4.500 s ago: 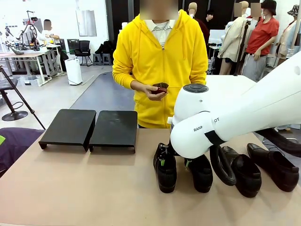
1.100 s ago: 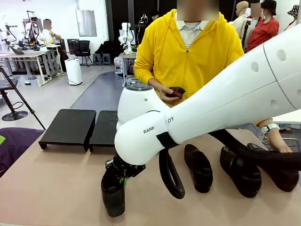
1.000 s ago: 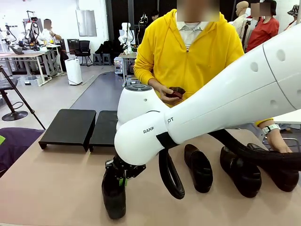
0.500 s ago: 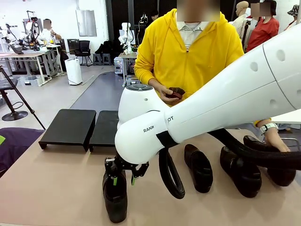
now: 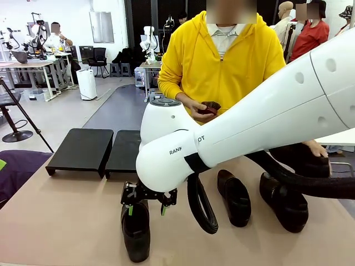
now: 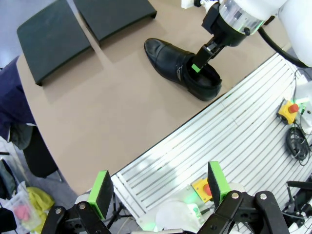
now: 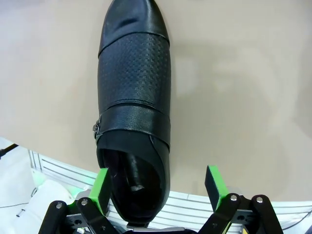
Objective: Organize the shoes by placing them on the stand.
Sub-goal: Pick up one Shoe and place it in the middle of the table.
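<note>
Front view: the right gripper (image 5: pixel 148 203) hangs with its green pads spread well apart and grips nothing. It is just above a black, slightly glossy leather slip-on shoe (image 5: pixel 136 235). This shoe lies by the near edge of the beige table (image 5: pixel 66 216), left of the middle, with its long axis running from the near edge toward the far one. The low black slanted stand (image 5: pixel 83 147) of two flat trays sits at the far edge, toward the left corner. Two more black loafers (image 5: pixel 234 197) lie toward the right. The white arm hides part of that side, and a dark shape under the person's hand (image 5: pixel 315 148) is hard to make out.

Left wrist view: the left gripper (image 6: pixel 158 187) stands wide open and empty, beyond the table's near edge. The shoe (image 6: pixel 180 68) points its toe toward the stand, with its heel at the near edge.

Right wrist view: the shoe (image 7: pixel 134 97) lies lengthwise between the open fingers, toe away. Its heel is close beside one pad (image 7: pixel 101 187); whether they touch I cannot tell.
</note>
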